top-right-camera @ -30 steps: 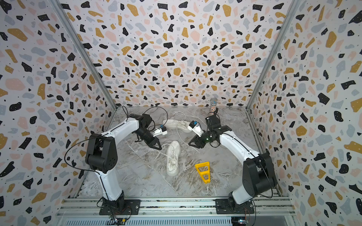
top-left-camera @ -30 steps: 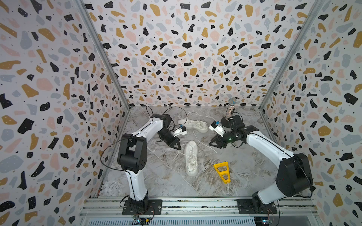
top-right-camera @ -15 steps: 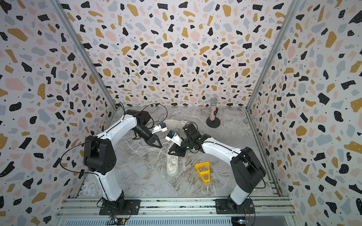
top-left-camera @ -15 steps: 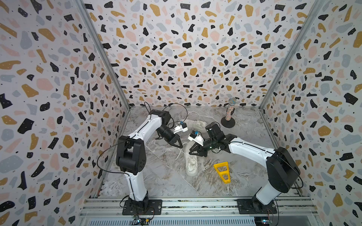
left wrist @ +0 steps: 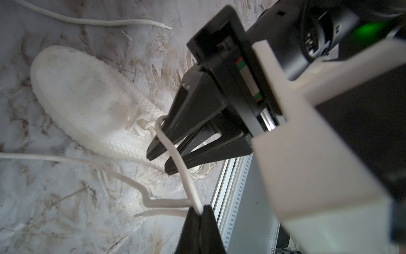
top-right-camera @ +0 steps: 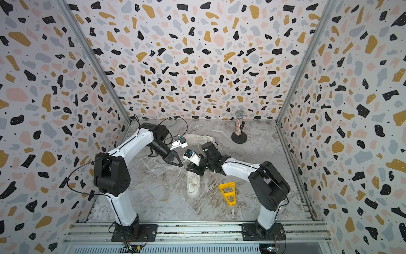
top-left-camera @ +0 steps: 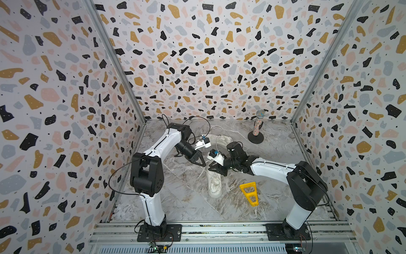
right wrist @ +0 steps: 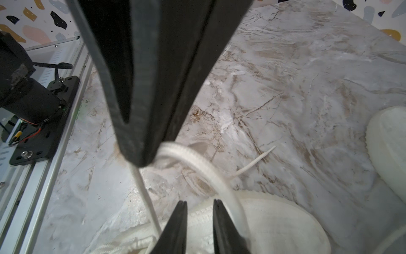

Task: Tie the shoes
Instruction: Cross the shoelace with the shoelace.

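Your L fingers (left wrist: 190, 233) are clamped on the lace (left wrist: 175, 163) of the near shoe (top-left-camera: 214, 184), mid worktop (top-left-camera: 180, 198). R fingers (right wrist: 175, 231) stand narrowly apart beside that lace, nothing clearly gripped. 2nd shoe (top-left-camera: 224, 139) lies farther back.

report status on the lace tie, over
Left pincer shut on white lace. Right pincer part open at same lace, no grip seen. Near white sneaker untied. Yellow triangular frame lies apart, not in the way.
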